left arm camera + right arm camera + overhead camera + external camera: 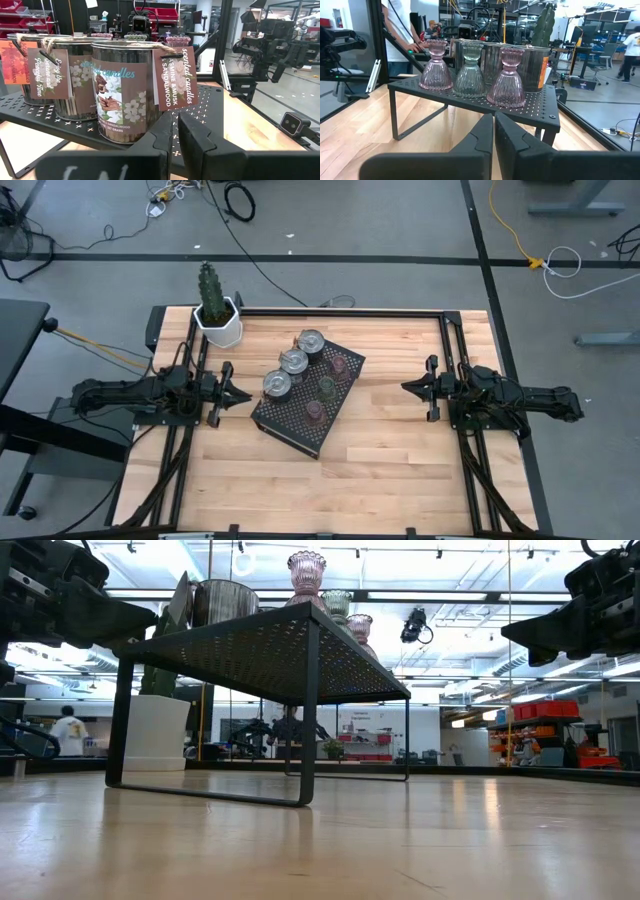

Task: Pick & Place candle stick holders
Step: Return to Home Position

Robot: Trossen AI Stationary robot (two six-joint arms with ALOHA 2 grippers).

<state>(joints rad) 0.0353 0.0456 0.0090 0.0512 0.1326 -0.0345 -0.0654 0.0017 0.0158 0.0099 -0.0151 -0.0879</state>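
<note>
A black perforated shelf (295,430) is set askew at the middle of the table (390,470), raised on thin legs. All six holders are carried on its top, and each is stood upright. Three silver tins (293,361) are lined up along the side facing the left arm. Paper tags reading "scented candles" are tied to them, as is seen in the left wrist view. Three ribbed glass holders are lined up along the side facing the right arm, with a green holder (326,387) placed between two pink holders (340,365). The holders in each row are set close beside one another; whether they touch cannot be told. A white cactus pot (222,328) is placed near the table's far left corner, close to the shelf but apart from it.

The left gripper (240,393) is held just beside the shelf's left side and pointed at the tins. Its fingers are brought together with nothing between them. The right gripper (408,387) is held farther off on the shelf's right and pointed at the glass holders. Its fingers are likewise pressed together and nothing is gripped. In the low view both grippers are seen raised clear of the table, about level with the shelf top.
</note>
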